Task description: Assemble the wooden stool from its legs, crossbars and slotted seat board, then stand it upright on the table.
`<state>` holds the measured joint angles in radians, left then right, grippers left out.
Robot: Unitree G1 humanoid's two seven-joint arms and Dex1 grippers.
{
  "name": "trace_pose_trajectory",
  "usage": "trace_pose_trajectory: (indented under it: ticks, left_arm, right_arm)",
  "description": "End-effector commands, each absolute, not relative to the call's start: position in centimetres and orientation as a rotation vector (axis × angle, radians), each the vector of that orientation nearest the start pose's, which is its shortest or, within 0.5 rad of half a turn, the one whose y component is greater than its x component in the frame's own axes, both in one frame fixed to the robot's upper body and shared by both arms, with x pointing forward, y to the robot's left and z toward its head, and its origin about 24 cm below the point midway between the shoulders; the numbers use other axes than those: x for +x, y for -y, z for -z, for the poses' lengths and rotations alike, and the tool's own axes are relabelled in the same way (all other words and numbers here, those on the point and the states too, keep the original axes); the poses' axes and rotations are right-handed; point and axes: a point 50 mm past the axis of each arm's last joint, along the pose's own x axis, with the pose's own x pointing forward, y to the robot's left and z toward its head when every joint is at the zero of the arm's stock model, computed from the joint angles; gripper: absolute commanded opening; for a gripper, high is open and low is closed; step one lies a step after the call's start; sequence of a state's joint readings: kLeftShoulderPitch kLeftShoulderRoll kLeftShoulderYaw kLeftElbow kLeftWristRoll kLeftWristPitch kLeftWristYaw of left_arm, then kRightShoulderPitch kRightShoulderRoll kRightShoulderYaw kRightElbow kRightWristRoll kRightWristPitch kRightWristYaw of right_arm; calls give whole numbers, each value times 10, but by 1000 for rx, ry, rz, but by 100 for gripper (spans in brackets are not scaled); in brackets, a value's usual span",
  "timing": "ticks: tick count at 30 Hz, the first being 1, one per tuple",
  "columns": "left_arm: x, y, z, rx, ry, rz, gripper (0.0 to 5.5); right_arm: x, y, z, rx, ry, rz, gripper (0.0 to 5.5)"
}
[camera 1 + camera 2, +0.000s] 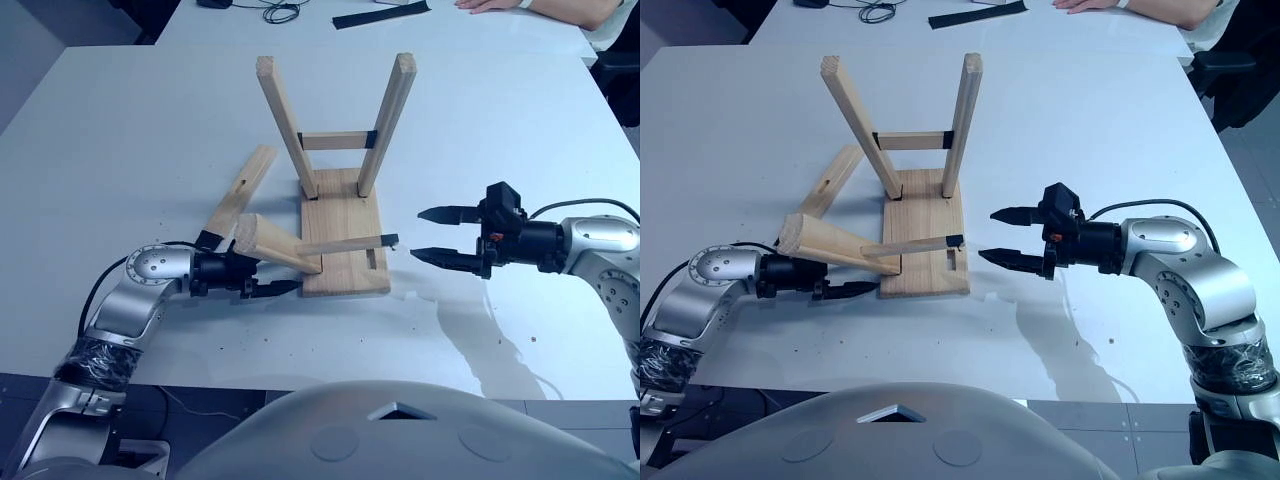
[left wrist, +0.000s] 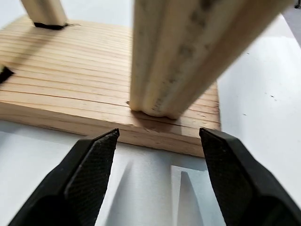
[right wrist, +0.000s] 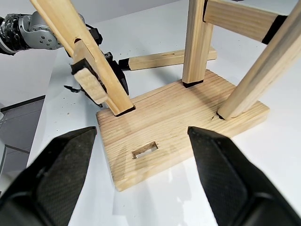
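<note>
The slotted seat board (image 1: pixel 345 215) lies flat on the white table. Two legs (image 1: pixel 285 120) (image 1: pixel 388 115) stand in its far slots, joined by a crossbar (image 1: pixel 337 140). A third leg (image 1: pixel 275 245) sits in the near-left slot and leans left; a crossbar (image 1: pixel 350 243) juts from it toward the right. The near-right slot (image 3: pixel 145 149) is empty. A fourth leg (image 1: pixel 240 190) lies on the table left of the board. My left gripper (image 1: pixel 280 287) is open, low at the board's near-left edge, under the leaning leg (image 2: pixel 188 52). To the right of the board, my right gripper (image 1: pixel 430 233) is open and faces the crossbar's free end.
A black strap (image 1: pixel 380 15) and cables (image 1: pixel 280 10) lie at the table's far end. The table (image 1: pixel 520 150) has free room to the right of the stool parts and along the front edge.
</note>
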<state>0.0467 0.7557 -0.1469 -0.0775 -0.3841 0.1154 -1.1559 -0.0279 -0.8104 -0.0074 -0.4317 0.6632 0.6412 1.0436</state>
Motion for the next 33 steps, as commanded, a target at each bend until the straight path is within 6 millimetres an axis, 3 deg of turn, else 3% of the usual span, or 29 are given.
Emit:
trace_pose_trajectory:
  ticks: [1,6,10,13,16,19,22,27,33]
  left_arm:
    - [198,-221,-70,198,-344,1203,318]
    - [173,-236,-86,139,-379,1028,318]
    - [162,-258,-80,221,-592,796,318]
    - [164,-260,-86,80,-626,723,318]
    - [180,-259,-96,-20,-575,646,361]
    - [208,-266,-100,-12,-517,469,418]
    - [218,-265,-99,-8,-509,434,418]
    - [232,-272,-84,106,-537,376,418]
    - [247,-283,-56,91,-613,329,418]
  right_arm:
    - [204,193,-122,-80,-378,-1229,358]
    - [197,202,-122,-79,-380,-1168,358]
    - [189,207,-119,-69,-382,-1116,358]
    - [185,209,-116,-66,-385,-1081,358]
    - [184,211,-115,-67,-383,-1056,358]
    - [188,212,-113,-77,-381,-1046,358]
    - [191,211,-112,-84,-379,-1052,358]
    - [192,211,-111,-96,-383,-1058,358]
    - [195,207,-109,-106,-381,-1071,358]
